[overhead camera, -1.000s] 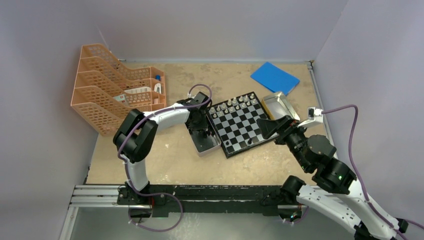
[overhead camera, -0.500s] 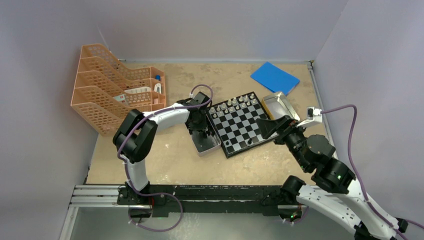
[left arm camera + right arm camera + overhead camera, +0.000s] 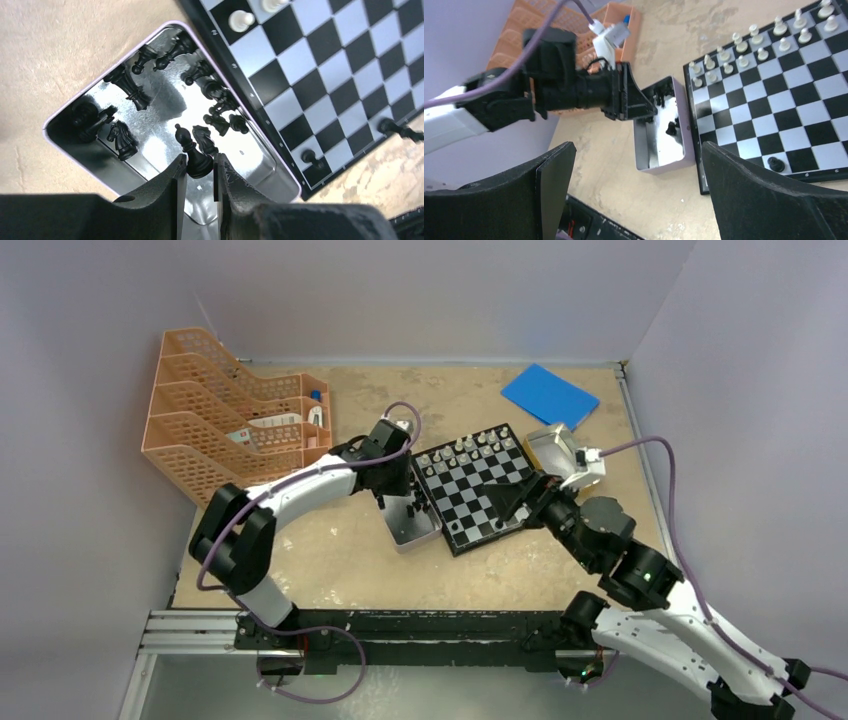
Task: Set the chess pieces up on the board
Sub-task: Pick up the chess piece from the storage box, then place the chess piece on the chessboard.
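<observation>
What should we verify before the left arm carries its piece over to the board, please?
1. Grip: the left end effector is shut on a black bishop at its base: ok.
2. Bishop lifted free of the tin and its loose black pieces: ok.
3. Empty squares on the near side of the board: ok.
4. Path over the board: the right end effector, open, hangs above the near squares and may be in the way: not ok.
5. White pieces standing in the far rows, out of the way: ok.
</observation>
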You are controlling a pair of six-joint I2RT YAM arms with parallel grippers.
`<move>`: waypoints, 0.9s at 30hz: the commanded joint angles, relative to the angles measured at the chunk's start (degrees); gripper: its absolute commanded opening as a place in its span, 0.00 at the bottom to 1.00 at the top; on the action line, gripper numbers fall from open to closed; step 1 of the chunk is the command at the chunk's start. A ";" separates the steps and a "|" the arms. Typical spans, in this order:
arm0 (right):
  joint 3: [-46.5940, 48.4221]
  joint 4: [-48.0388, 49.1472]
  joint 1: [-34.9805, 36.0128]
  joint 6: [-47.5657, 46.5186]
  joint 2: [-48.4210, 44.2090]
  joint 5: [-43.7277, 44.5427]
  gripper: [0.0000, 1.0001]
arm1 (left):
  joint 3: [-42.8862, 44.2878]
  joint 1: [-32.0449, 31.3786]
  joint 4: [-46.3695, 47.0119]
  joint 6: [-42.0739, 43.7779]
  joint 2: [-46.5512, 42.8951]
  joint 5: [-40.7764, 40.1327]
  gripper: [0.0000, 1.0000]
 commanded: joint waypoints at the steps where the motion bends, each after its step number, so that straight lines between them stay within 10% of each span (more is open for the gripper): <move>1: -0.57 5.03 0.27 1.22 4.69 -3.76 0.98 | -2.45 0.11 6.31 7.92 -7.24 4.86 0.10; 20: 9.11 14.35 -4.61 -0.57 20.91 -12.87 0.57 | -13.30 0.09 15.79 30.09 -28.24 33.41 0.04; 27: 9.37 19.69 -11.30 -2.89 25.50 -35.74 0.46 | -15.93 0.09 19.45 34.95 -30.18 41.16 0.04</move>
